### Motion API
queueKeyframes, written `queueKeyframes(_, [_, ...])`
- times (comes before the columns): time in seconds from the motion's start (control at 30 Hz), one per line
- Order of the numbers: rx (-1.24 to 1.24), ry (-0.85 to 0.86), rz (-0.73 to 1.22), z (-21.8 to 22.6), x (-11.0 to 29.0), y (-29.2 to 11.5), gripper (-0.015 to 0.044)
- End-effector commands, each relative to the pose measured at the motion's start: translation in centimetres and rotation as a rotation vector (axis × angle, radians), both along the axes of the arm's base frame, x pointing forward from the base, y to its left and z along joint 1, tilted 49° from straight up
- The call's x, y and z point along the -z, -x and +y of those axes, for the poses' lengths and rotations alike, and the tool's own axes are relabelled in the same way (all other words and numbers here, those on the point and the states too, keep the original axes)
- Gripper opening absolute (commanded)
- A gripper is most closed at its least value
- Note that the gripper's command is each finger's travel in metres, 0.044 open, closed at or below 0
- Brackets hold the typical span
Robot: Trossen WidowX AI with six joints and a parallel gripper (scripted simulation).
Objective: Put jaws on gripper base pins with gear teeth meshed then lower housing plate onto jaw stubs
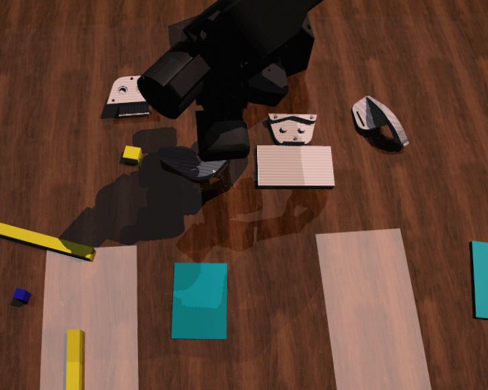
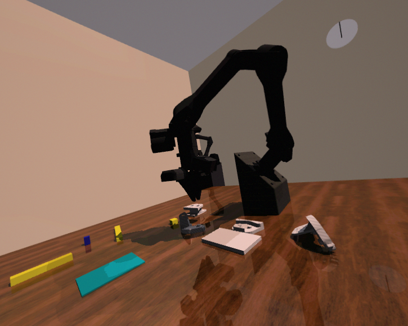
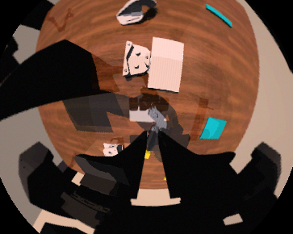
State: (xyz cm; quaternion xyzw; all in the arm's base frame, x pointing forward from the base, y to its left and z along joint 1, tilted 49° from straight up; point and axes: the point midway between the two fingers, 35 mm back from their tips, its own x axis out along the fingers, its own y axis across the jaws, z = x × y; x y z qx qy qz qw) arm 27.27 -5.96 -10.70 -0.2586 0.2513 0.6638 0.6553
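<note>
The gripper base (image 1: 292, 130) (image 2: 256, 226) (image 3: 136, 60) lies with its two pins up against a pale slab (image 1: 295, 166) (image 2: 232, 240) (image 3: 165, 64). One jaw (image 1: 189, 165) (image 2: 193, 229) (image 3: 156, 116) lies in shadow left of the slab. The other jaw (image 1: 359, 115) (image 2: 318, 231) (image 3: 129, 17) rests tilted on the right. The housing plate (image 1: 120, 96) (image 2: 193, 205) (image 3: 110, 149), with round holes, is at the back left, partly covered by the arm in the top view. My gripper (image 2: 196, 199) (image 3: 152, 133) is nearly closed, empty, above the shadowed jaw. The arm hides its fingertips in the top view.
A yellow cube (image 1: 131, 154) (image 2: 173, 222) lies left of the shadowed jaw. Two yellow bars (image 1: 29, 238) (image 1: 74, 360) and a blue cube (image 1: 21, 295) lie front left. A teal plate (image 1: 200, 299) (image 2: 109, 273) is in front. A teal bar (image 1: 482, 280) lies far right.
</note>
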Motion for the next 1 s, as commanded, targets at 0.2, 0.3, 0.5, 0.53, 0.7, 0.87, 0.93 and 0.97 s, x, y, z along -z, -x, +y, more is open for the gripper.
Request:
queueKeyframes(0.2, [0.0, 0.0, 0.0, 0.0, 0.0, 0.0, 0.0])
queueKeyframes(0.3, [0.0, 0.0, 0.0, 0.0, 0.0, 0.0, 0.0])
queueKeyframes(0.5, [0.003, 0.0, 0.004, -0.01, 0.0, 0.0, 0.0052])
queueKeyframes(0.53, [0.014, 0.0, 0.015, -0.02, 0.02, -0.01, 0.0079])
queueKeyframes(0.7, [0.113, 0.001, 0.124, -0.2, 0.13, -0.12, 0.021])
queueKeyframes(0.87, [0.215, 0.003, 0.237, -0.39, 0.25, -0.23, 0.0341])
queueKeyframes(0.93, [0.256, 0.003, 0.283, -0.46, 0.3, -0.27, 0.0394])
queueKeyframes(0.97, [0.277, 0.003, 0.305, -0.5, 0.32, -0.29, 0.042])
